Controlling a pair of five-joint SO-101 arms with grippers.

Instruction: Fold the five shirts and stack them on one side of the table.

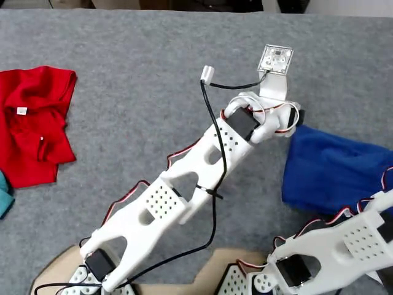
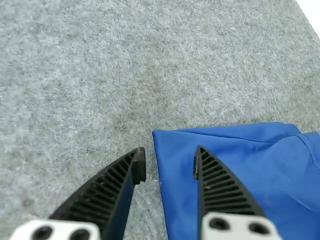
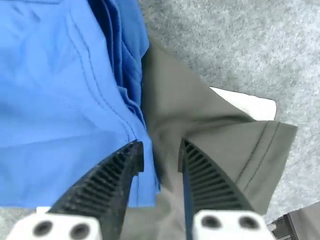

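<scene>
we see a grey table covering [image 1: 123, 37] of matt, fuzzy felt. the blue cloth shirt [image 2: 260, 165] looks smooth, with stitched seams; the red cloth shirt [image 1: 31, 123] is soft and creased; the olive-grey cloth shirt [image 3: 210, 130] is matt. the white plastic left arm [image 1: 159, 203] is matt and perforated; the left gripper [image 2: 170, 161] has black ribbed plastic fingers [image 2: 115, 185].

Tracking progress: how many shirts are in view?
4: red shirt at the left, teal shirt at the left edge, blue shirt at the right, olive shirt against it. White cloth under that may be a fifth.
</scene>
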